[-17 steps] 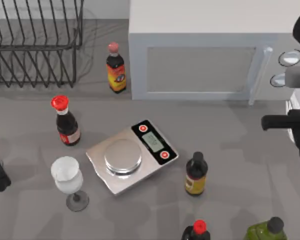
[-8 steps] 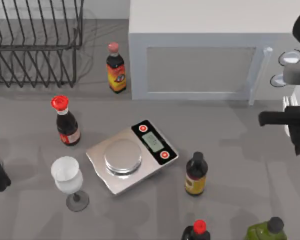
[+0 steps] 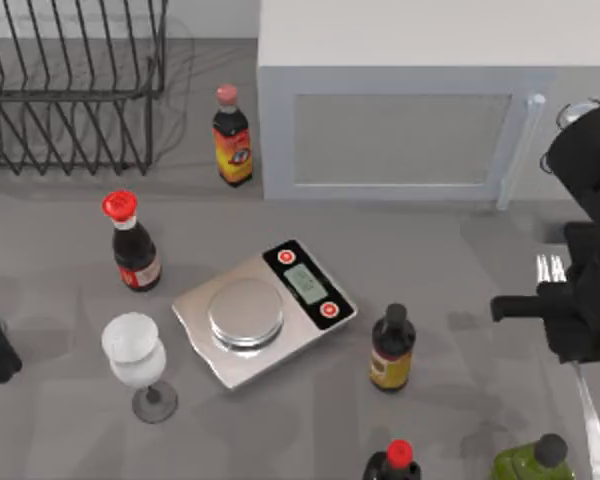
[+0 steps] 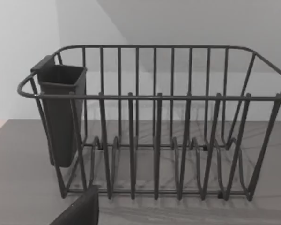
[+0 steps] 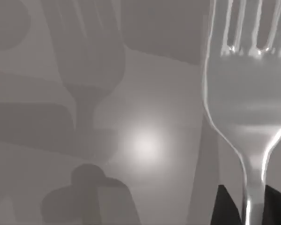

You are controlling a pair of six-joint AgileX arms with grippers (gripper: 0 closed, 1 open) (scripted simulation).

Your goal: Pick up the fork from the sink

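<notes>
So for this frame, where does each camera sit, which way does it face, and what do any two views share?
Top view: above the table, looking down on the silver kitchen scale; right gripper over the shiny silver metal fork, left arm at the left edge.
Left wrist view: faces the dark wire dish rack.
Right wrist view: close above the fork.
Shared: the fork in top and right wrist views, the rack in top and left wrist views.

Open table is lying between the scale at the centre and the right arm at three o'clock — a bare lane running past the microwave front. The dark bottle is standing between three and four o'clock of the scale, narrowing that lane. The green bottle and red-capped bottle are crowding the near edge. The dish rack is blocking the eleven o'clock corner, and the wine glass and soy bottle are guarding the left side.
</notes>
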